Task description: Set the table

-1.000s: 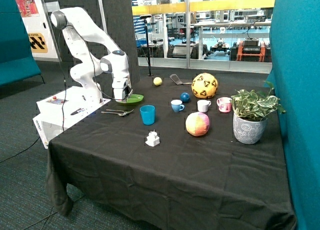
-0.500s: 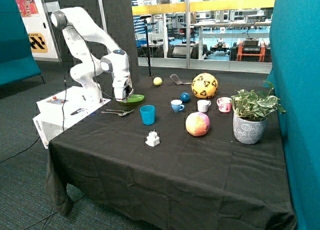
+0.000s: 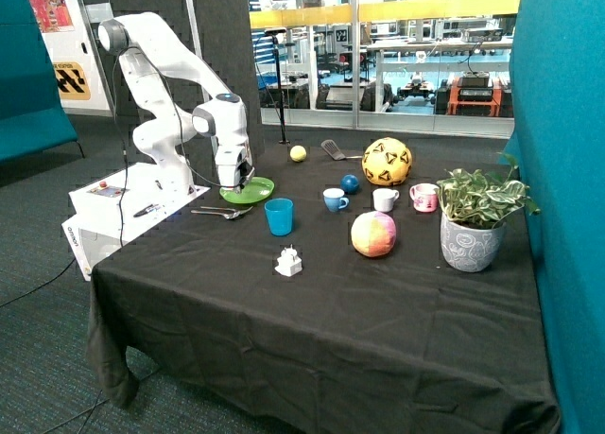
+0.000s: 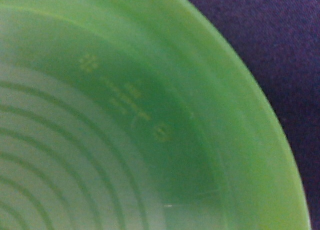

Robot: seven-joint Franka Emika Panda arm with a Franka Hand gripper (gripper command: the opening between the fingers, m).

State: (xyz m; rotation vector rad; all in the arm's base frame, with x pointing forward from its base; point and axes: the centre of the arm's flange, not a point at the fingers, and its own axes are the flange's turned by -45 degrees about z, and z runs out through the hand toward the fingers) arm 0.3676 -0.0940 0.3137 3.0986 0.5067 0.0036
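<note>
The table (image 3: 331, 311) wears a creased black cloth (image 4: 270, 44). A green plate (image 3: 253, 191) rests tilted near the table's edge closest to the robot base, and my gripper (image 3: 241, 181) holds it by its rim from above. In the wrist view the green plate (image 4: 125, 120) fills almost the whole picture, showing raised rings and embossed marks, and my fingers are hidden. Cutlery (image 3: 222, 212) lies on the cloth just in front of the plate. A blue cup (image 3: 279, 216) stands upright beside it.
Farther along stand a blue-and-white cup (image 3: 334, 199), a white cup (image 3: 384, 199) and a pink cup (image 3: 424, 197), with balls (image 3: 387, 161) (image 3: 373, 234) around them. A potted plant (image 3: 473, 221) is at the far side. A small white object (image 3: 289, 261) sits mid-table.
The green plate has tipped from lying nearly flat to a tilt that shows its face, and the gripper has barely moved.
</note>
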